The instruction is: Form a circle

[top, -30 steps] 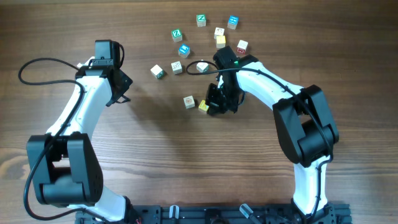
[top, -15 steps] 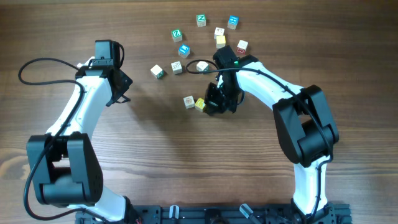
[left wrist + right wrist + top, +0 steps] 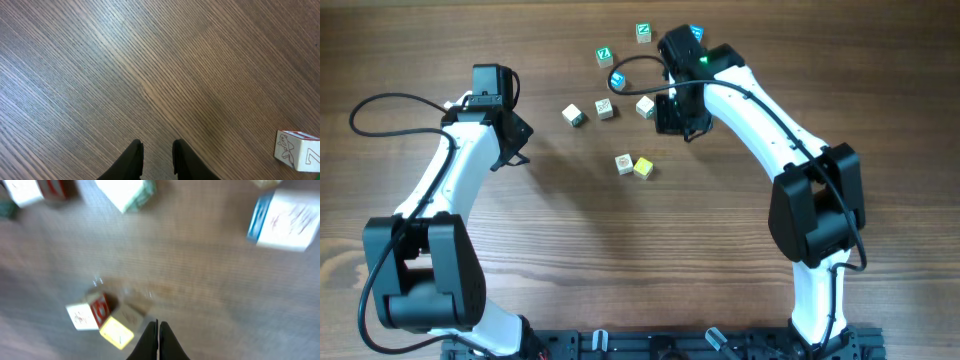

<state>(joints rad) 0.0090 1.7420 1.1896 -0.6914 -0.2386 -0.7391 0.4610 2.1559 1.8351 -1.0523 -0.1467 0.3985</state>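
Note:
Small letter blocks lie scattered on the wooden table, and no circle shows among them. A cream block (image 3: 624, 163) and a yellow block (image 3: 643, 167) sit side by side, touching. Further back are three white blocks (image 3: 605, 108), two green ones (image 3: 643, 32) and a blue one (image 3: 616, 78). My right gripper (image 3: 670, 125) is shut and empty, hovering behind the yellow block (image 3: 118, 330) and beside a white block (image 3: 645, 105). My left gripper (image 3: 515, 150) hangs far to the left with its fingers (image 3: 135, 156) slightly apart over bare wood, holding nothing.
A blue-sided block (image 3: 285, 220) lies ahead to the right in the blurred right wrist view. Another blue block (image 3: 695, 33) is partly hidden by the right arm. A white block (image 3: 297, 150) shows at the lower right of the left wrist view.
The right gripper nudged the yellow block left against the cream block, then drew back toward the far blocks. The left arm has not moved.

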